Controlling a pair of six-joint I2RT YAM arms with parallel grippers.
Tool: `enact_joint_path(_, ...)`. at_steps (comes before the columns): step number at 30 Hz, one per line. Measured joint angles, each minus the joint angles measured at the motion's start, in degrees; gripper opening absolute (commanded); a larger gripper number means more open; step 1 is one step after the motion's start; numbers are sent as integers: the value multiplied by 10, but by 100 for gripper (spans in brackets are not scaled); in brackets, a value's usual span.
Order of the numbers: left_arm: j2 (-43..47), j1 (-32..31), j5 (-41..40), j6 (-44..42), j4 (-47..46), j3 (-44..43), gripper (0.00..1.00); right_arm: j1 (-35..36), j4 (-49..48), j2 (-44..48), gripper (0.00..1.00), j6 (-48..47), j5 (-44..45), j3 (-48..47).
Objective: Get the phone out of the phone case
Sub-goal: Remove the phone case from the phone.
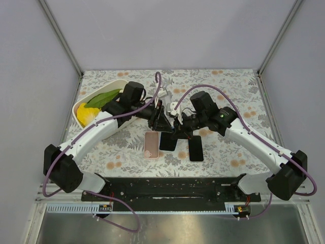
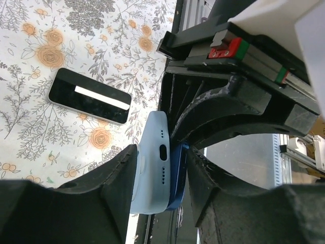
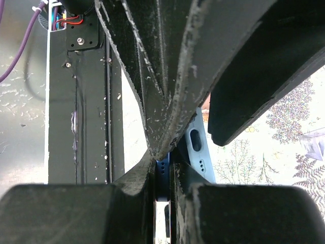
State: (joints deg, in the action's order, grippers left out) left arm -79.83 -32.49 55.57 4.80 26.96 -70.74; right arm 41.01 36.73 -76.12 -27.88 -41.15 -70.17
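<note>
Tabletop: a flower-patterned cloth is seen over it, with both arms reaching in to its middle.
White bowl: placed at the far left corner; a green leaf and a yellow item are held in it.
Left gripper: brought in from the left above the middle of the tabletop. Its fingers are set on either side of the phone case and phone, and both appear to be touched, so it is judged to be clamped on the phone case.
Pink phone: laid flat on the tabletop, just left of centre, toward the near edge.
Phone case: light blue, held up off the tabletop between the two grippers, its port end turned to the left wrist camera. In the top view it is seen just right of the pink phone.
Phone: dark blue, seated against the case on the side facing the right gripper. How far it is lifted out of the case cannot be told.
Right gripper: brought in from the right, its jaws closed tight. A thin dark blue edge, taken to be the phone, is pinched between them, and the case is seen just outside one finger.
Black phone: laid flat just right of centre, near the held phone.
Mounting rail: black, fixed along the near edge.
</note>
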Motion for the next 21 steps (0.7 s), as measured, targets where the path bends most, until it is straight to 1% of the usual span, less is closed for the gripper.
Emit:
enact_joint_path(4,-15,-1,14,13,0,-6,44,0,5,0,0,-4,2,0)
enact_joint_path(10,-23,-2,21,36,-5,-6,33,0,9,0,0,-7,15,0)
enact_joint_path(13,-24,-3,23,42,-5,-6,25,0,10,0,0,-8,17,0)
enact_joint_path(20,-32,-4,28,60,-14,-6,0,1,19,4,0,-15,26,2)
enact_joint_path(21,-34,-4,30,64,-14,-6,0,2,21,5,0,-17,27,2)
